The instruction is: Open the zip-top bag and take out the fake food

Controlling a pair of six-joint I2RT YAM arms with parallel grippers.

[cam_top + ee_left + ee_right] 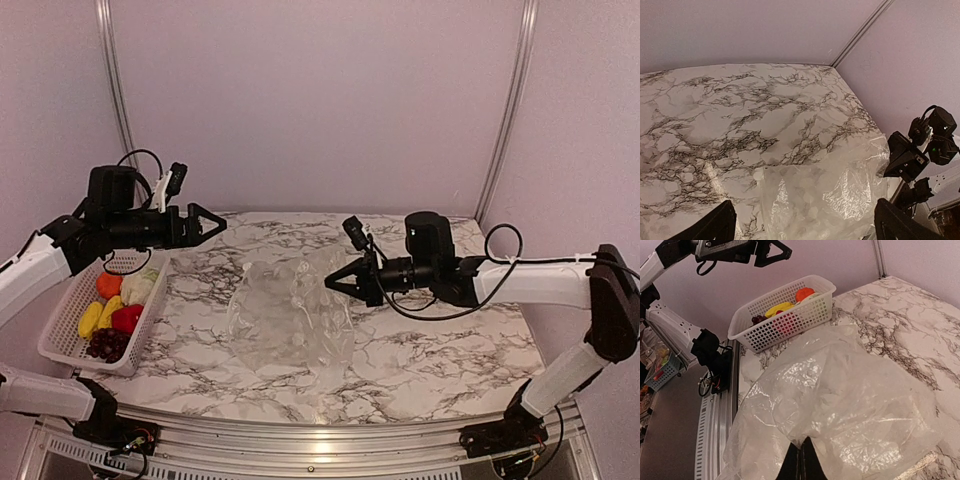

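The fake food (125,318) lies in the basket (60,325) left of the zip-top bag (290,320).

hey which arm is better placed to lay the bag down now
The right. The right gripper is shut on the edge of the zip-top bag, while the left gripper hangs open in the air near the basket, touching nothing.

a white lattice basket (58,320) sits at the left edge of the marble-patterned table (450,350); behind it stands a pale wall (320,100) with a metal strip (507,110).
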